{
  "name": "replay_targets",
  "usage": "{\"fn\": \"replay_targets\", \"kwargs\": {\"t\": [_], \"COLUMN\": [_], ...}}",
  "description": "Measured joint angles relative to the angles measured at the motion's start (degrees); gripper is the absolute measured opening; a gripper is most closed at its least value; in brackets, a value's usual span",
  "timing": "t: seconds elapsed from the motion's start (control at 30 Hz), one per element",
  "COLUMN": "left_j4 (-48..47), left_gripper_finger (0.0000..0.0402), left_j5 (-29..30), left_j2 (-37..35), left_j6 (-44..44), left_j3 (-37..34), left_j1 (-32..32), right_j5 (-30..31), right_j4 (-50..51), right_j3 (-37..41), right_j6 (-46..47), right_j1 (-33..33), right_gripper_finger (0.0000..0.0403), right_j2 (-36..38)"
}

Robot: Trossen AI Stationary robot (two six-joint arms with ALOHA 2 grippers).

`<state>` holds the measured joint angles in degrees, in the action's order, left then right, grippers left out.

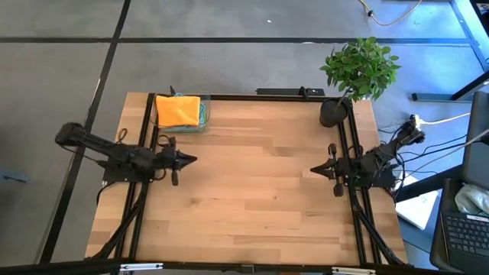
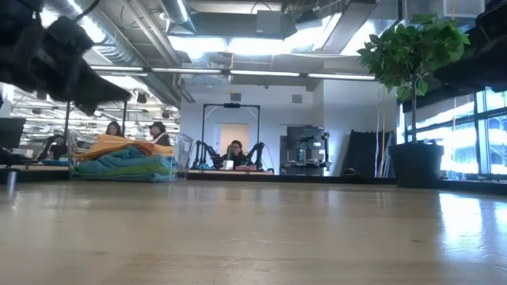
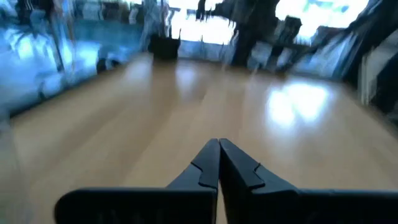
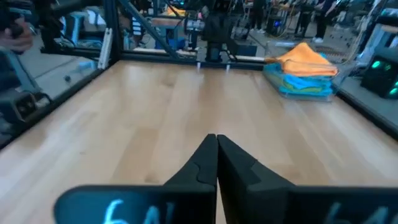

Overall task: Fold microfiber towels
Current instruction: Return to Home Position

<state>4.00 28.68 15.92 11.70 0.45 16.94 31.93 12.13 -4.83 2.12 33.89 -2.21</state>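
**Orange cloth is topping the binned stack while both arms are hovering empty**

Orange towel is lying folded on top of the pile inside the transparent bin, which is sitting at the table's far left corner. In the right wrist view, light blue layers are showing beneath it. In the low view, a teal towel is bulging under the orange one. How many cloths are lying in the pile is not showing clearly, so the full count of five cannot be confirmed.

No loose towel is showing anywhere on the wooden table, so the folding and stacking are looking finished. What is left seems to be only the arms settling at rest.

The left gripper is hanging over the table's left side, near the bin but apart from it. Its fingers are pressing together with nothing between them. The right gripper is facing it from the right side, well apart from the bin, likewise closed on nothing. A potted plant is standing at the far right corner, and people are sitting in the room beyond.
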Motion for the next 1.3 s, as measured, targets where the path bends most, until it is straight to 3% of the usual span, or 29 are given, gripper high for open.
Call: {"fn": "replay_targets", "kwargs": {"t": [0.2,0.3,0.37,0.57,0.63,0.73,0.9,1.13,1.3], "left_j4": [-0.4,-0.9,-1.0,-1.1,-1.1,-1.2,-1.1,-1.0,-0.7], "left_gripper_finger": [0.0,0.0,0.0,0.0,0.0,0.0,0.0,0.0,0.0], "left_j5": [-0.7,-0.5,-1.2,-2.5,-3.2,-4.3,-3.9,-5.9,-1.1], "left_j2": [-15.9,-15.7,-15.4,-15.8,-15.8,-15.8,-15.8,-15.4,-15.3], "left_j6": [-11.9,-12.3,-11.5,-10.8,-10.4,-9.4,-10.3,-9.2,-10.8], "left_j3": [0.2,0.3,0.3,0.3,0.3,0.3,0.3,0.2,0.2], "left_j1": [0.4,0.0,-0.6,-2.9,-3.7,-4.1,-4.1,-4.2,-4.2], "right_j5": [-1.7,-9.8,-15.6,-23.0,-24.4,-31.6,-28.0,-32.6,-33.1], "right_j4": [-5.2,-16.0,-17.4,-24.8,-24.3,-18.9,-16.4,-14.7,-17.8], "right_j3": [1.0,4.3,4.4,4.4,4.4,4.4,4.4,4.4,4.4], "right_j6": [-4.4,-10.7,-13.1,-16.2,-15.9,-13.0,-11.4,-9.7,-9.7], "right_j1": [1.5,1.4,0.2,-9.7,-14.0,-19.1,-23.5,-24.0,-24.0], "right_gripper_finger": [0.001,0.0004,0.0005,0.0003,0.0004,0.0004,0.0004,0.0004,0.0005], "right_j2": [1.9,2.2,1.7,2.1,2.1,2.1,2.1,2.1,2.1]}}
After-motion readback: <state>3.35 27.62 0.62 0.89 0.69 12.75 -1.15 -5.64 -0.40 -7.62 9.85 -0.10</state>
